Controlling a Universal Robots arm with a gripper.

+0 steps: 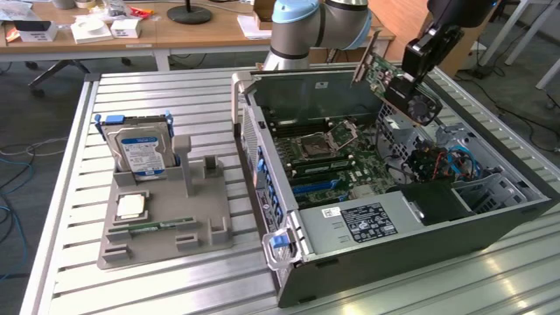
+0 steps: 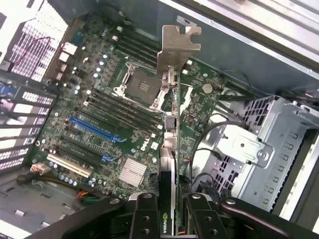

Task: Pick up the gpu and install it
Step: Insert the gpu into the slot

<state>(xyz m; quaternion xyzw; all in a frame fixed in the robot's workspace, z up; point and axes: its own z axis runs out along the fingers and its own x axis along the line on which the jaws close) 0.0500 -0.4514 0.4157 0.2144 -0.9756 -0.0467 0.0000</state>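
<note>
While fingers (image 2: 145, 218) pinch gpu (image 1: 382, 73) above case (image 1: 437, 233), motherboard (image 2: 102, 79) close-up from wrist

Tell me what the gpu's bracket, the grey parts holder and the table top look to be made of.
The bracket on the gpu: bare metal, likely steel, by its dull silver sheen and stamped notches. The grey parts holder: matte plastic, possibly printed; uniform grey, no glare. The table top: metal slats, probably aluminium; brushed silver catching light.

hard drive (image 1: 140, 152) upright in grey holder (image 1: 162, 237), slatted table (image 1: 175, 289) — wooden desk (image 1: 201, 36) behind
</note>
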